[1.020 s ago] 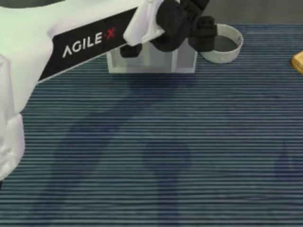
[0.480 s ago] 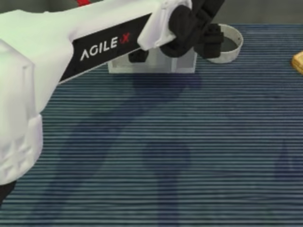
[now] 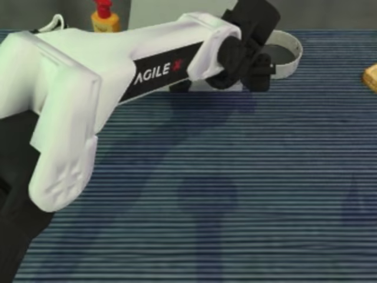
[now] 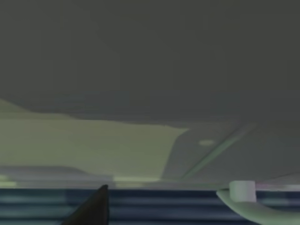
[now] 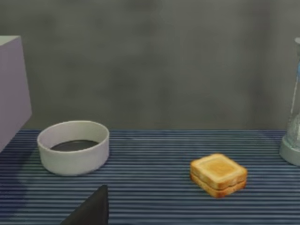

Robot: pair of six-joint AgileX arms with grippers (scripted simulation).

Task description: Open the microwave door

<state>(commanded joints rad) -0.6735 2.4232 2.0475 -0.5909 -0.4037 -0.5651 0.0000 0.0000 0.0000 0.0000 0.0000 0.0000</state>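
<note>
Microwave door, flat light-grey panel with a paler window [image 4: 84, 145], fills the left wrist view from very close. It fronts the boxy grey microwave [image 3: 165, 12] at the far edge of the blue striped table [image 3: 265, 177]. From above the door is almost wholly hidden under the white left arm [image 3: 88, 88], so how far it is swung cannot be told. A pale stub with a curved bar [image 4: 243, 191], cut off by the frame edge, sits low on the panel, likely its handle.

That left arm reaches across from the near left, and its black left tool [image 3: 250, 59] sits right at the microwave's front, just beside the bowl. How wide it is spread I cannot tell, nor whether it is touching the door. The right arm is out of the top view. Only a dark wedge of the right tool [image 5: 91, 208] shows in its own wrist view, its state also impossible to tell.

Now the count:
- One microwave.
- One round grey ring-shaped bowl [image 3: 291, 56], to the microwave's right.
- One golden toast sandwich [image 5: 218, 174], cut off at the table's right edge from above.
- One yellow bottle with a red cap [image 3: 105, 16], far left.
- One clear vessel [image 5: 293, 131], half cropped, beyond the toast.
</note>
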